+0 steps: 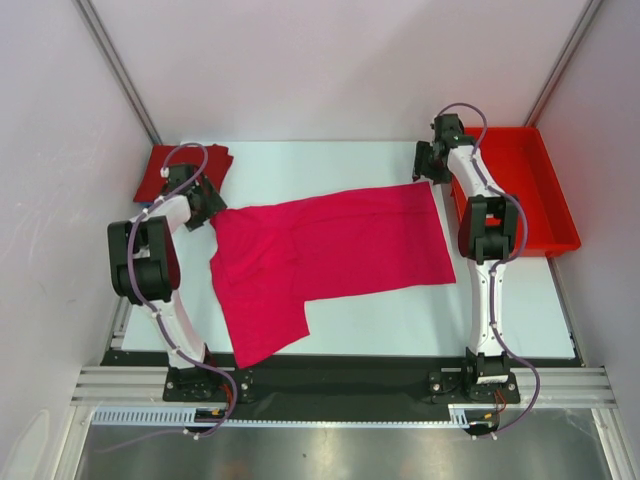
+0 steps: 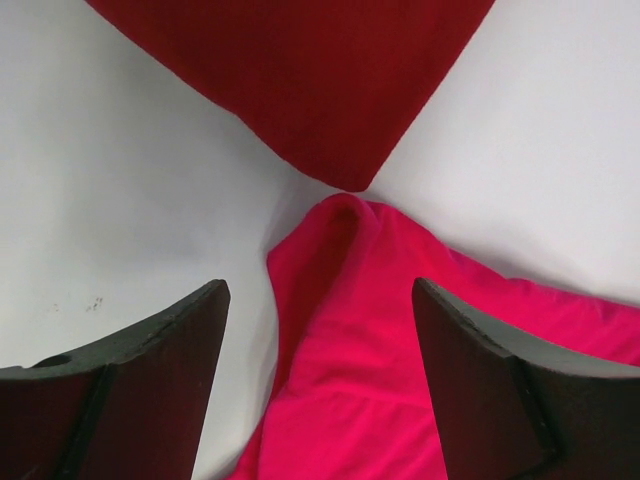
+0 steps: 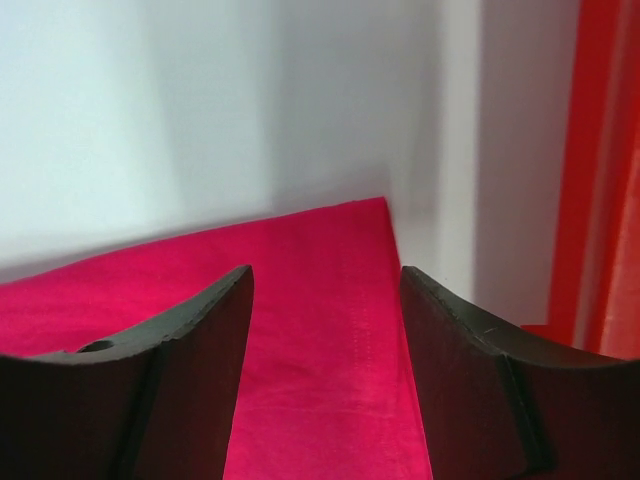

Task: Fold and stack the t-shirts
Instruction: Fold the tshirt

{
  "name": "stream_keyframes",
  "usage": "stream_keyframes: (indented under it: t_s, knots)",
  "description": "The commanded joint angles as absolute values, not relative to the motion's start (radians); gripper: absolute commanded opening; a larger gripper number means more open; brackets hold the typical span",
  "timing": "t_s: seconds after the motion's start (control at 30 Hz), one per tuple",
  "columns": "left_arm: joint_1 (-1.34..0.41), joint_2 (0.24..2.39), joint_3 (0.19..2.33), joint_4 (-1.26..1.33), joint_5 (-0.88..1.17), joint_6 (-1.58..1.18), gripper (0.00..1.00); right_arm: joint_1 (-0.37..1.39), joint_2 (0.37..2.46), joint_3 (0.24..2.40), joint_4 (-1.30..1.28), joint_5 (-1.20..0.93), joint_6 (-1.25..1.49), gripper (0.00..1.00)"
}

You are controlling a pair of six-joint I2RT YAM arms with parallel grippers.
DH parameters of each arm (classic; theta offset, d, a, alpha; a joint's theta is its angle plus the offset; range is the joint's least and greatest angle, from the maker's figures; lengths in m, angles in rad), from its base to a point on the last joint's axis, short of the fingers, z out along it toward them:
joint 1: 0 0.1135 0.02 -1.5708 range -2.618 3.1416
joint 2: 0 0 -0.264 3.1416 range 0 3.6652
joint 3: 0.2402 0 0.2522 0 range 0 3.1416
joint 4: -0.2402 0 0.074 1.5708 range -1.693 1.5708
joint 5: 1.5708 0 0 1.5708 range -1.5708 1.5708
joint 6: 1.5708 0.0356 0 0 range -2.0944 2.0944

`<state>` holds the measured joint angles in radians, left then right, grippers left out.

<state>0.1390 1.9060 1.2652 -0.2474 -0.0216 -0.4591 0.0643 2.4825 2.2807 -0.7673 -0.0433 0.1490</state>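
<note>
Your left gripper (image 2: 320, 288) and right gripper (image 3: 325, 272) are hanging partly open over one spread magenta-pink cloth t-shirt (image 1: 330, 250) on the white table (image 1: 400, 320); one folded crimson cloth t-shirt (image 1: 155, 172) is sitting far-left, one rigid red plastic tray (image 1: 545, 215) far-right.

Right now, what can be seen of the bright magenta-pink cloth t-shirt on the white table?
The bright magenta-pink thin cloth t-shirt lies on the white table, plain, partly folded into an L: a wide band running right, a flap reaching toward the near edge. Its left part is wrinkled; its far-left corner bunches up beside the tip of the darker crimson cloth shirt. The open left claw and open right claw hover over its far corners, gripping nothing.
</note>
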Motion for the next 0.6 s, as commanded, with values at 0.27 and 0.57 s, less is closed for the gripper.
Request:
stream_keyframes:
  t_s: [0.27, 0.57]
  knots:
    - [0.132, 1.962, 1.305, -0.202, 0.026, -0.489, 0.7, 0.055, 2.529, 2.341, -0.718, 0.009, 0.095, 0.64]
    - [0.132, 1.991, 1.327, -0.227, 0.006, -0.491, 0.37, 0.038, 2.562, 2.344, -0.686, -0.018, 0.107, 0.38]
